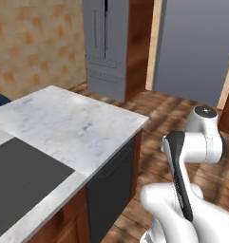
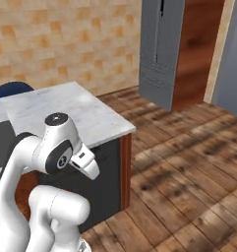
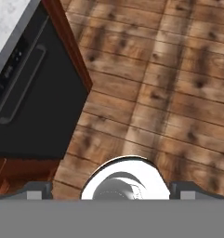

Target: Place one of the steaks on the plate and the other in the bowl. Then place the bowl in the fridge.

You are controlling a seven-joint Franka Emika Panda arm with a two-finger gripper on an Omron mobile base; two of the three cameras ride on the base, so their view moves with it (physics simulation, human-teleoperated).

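Observation:
The tall grey fridge (image 1: 106,52) (image 2: 162,54) stands across the wooden floor, beyond the counter's far corner, with a thin dark slit between its upper doors. My arm is folded beside the counter and the hand points down at the floor. My gripper (image 3: 112,190) is open, its two fingertips (image 3: 36,190) far apart with nothing between them. The steaks, the plate and the bowl are out of view.
A white marble counter (image 1: 63,123) (image 2: 66,110) carries a dark cooktop (image 1: 21,180). A black appliance front (image 3: 34,102) sits under its corner. Open wooden floor (image 2: 189,162) leads to the fridge. A dark blue rounded object (image 2: 12,89) shows behind the counter.

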